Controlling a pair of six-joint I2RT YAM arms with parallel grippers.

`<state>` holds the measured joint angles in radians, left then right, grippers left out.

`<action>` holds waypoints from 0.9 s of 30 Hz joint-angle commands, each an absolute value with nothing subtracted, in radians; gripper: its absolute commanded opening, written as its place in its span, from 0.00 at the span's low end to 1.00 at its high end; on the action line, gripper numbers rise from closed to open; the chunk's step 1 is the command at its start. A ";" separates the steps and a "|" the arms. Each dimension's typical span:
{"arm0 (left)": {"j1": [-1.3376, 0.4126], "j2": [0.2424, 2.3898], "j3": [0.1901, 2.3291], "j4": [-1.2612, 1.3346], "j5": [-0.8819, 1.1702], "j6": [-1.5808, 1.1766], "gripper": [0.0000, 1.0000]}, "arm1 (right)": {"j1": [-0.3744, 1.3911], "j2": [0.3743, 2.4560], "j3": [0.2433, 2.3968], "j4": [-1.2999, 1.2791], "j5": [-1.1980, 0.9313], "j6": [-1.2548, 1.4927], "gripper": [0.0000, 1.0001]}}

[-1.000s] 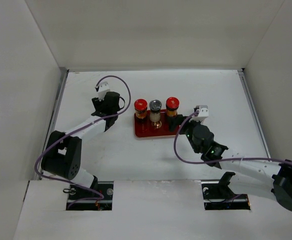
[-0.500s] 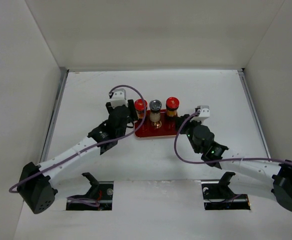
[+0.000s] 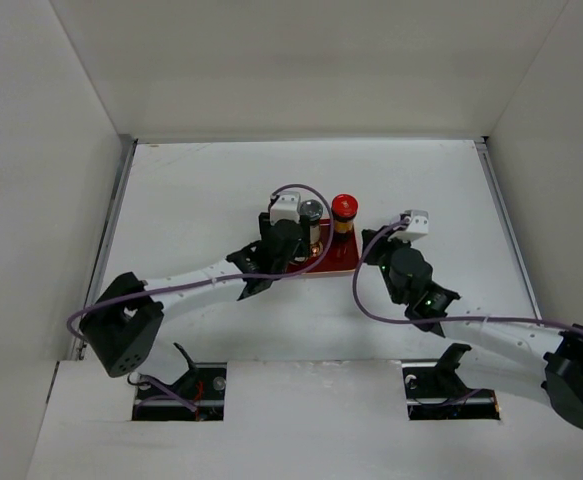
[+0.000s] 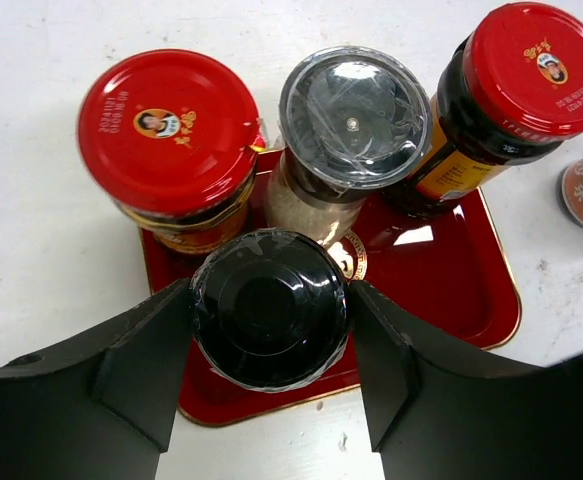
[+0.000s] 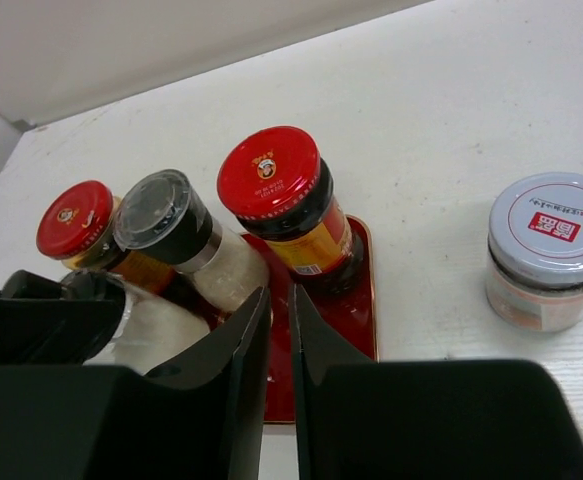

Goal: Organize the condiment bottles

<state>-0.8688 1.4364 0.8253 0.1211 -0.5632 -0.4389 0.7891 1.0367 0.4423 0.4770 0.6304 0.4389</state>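
Black-capped condiment bottle point(image 4: 269, 308) is clamped btw the fingers point(image 4: 141, 360) of my left gripper point(image 4: 271, 305), pads pressed on both sides of it. Change vs a sec ago: my left arm was out at the far-left of the table point(image 3: 191, 190) and has swung in w/ the bottle, which now hangs over the near edge of the red tray point(image 4: 471, 300). Can't tell from here if its base is down on the tray or a bit above it. My right gripper point(image 5: 279, 300) went from wide open to closed on nothing, fingers almost touching, and has hardly moved from its spot just off the tray's right end. My read: right side is done w/ its last drop-off and starting to move again, and the left is at the placing step, so this bottle would start a front row. Rel. to the left gripper, three bottles stand in a row just beyond my fingertips, all on the tray: left red-capped bottle point(image 4: 168, 132), grey-capped shaker point(image 4: 353, 105) dead ahead and v. close to the held bottle, right red-capped bottle point(image 4: 526, 70). Pale-capped jar point(image 5: 549, 250) is off the tray on bare table, ahead and to the right of my right gripper, near the tray but not touching it. I'd guess it's the last one left to bring in.
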 commanded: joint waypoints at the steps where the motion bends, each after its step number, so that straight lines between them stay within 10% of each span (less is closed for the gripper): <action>1: -0.858 1.468 0.896 0.282 -0.551 -0.445 0.36 | 0.762 0.983 0.430 0.491 0.637 0.466 0.18; 8: -0.857 1.523 0.900 0.268 -0.545 -0.439 0.40 | 0.722 0.969 0.423 0.494 0.589 0.466 0.32; 12: -0.857 1.493 0.877 0.262 -0.552 -0.436 0.48 | 0.722 0.973 0.428 0.488 0.581 0.471 0.12; 18: -0.854 1.402 0.842 0.236 -0.543 -0.413 0.50 | 0.708 0.956 0.436 0.485 0.584 0.476 0.17; 27: -0.855 1.388 0.842 0.199 -0.509 -0.367 0.62 | 0.703 0.986 0.509 0.433 0.727 0.439 0.77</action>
<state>-0.8577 1.4269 0.8314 0.1375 -0.5282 -0.3908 0.7124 0.9771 0.4389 0.4332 0.6552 0.4629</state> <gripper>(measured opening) 0.613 0.756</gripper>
